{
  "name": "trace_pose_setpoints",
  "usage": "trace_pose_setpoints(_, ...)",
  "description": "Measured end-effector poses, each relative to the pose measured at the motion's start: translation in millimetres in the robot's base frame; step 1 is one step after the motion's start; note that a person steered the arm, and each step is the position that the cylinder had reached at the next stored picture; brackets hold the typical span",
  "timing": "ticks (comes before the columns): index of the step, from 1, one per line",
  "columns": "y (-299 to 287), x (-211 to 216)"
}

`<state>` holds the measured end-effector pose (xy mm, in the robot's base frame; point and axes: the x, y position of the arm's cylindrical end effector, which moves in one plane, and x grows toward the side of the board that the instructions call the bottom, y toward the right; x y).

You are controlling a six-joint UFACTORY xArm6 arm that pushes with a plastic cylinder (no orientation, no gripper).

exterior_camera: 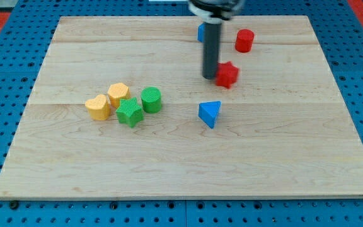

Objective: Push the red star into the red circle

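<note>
Red star sits touching my tip on its right; the red circle lies up-right of the star, near. A gripper is fitted, and it shows.

You are looking at a pale wooden board showing smooth grain. The green star is showing a ribbed, matt top.

two red blocks, two blue, two green, two yellow
</note>
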<state>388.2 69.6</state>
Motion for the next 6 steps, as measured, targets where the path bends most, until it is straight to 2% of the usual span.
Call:
trace_pose_setpoints(1,32,13)
trace_pose_setpoints(2,119,3)
trace_pose_setpoints(3,141,-13)
trace_pose_setpoints(4,108,-16)
trace_pose_setpoints(5,98,24)
trace_pose_setpoints(6,66,-16)
